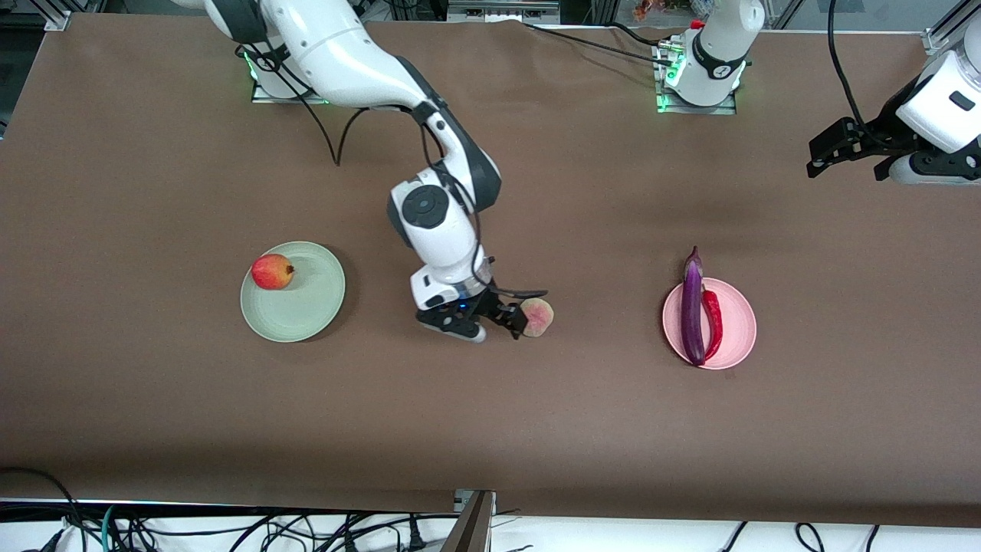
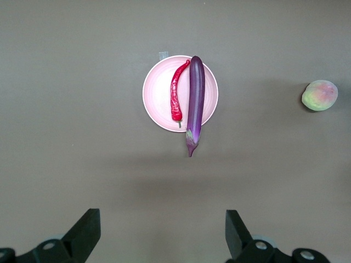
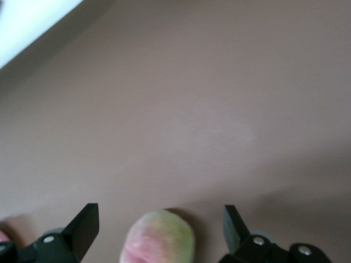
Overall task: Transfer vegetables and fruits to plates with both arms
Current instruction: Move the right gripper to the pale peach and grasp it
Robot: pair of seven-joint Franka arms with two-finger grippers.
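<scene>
A yellowish-pink peach (image 1: 538,317) lies on the brown table between the two plates. My right gripper (image 1: 525,313) is low over it and open, one finger on each side; the right wrist view shows the peach (image 3: 159,238) between the spread fingers of that gripper (image 3: 160,222). A red pomegranate (image 1: 271,271) sits on the pale green plate (image 1: 306,307). The purple eggplant (image 1: 693,307) and red chili (image 1: 714,322) lie side by side on the pink plate (image 1: 739,307). My left gripper (image 1: 824,157) waits open and empty, raised at the left arm's end of the table.
The left wrist view looks down past my left gripper (image 2: 163,227) on the pink plate (image 2: 159,93), the chili (image 2: 176,96), the eggplant (image 2: 196,98) and the peach (image 2: 320,95). A black cable (image 1: 337,146) trails near the right arm's base. A metal post (image 1: 471,521) stands at the table's front edge.
</scene>
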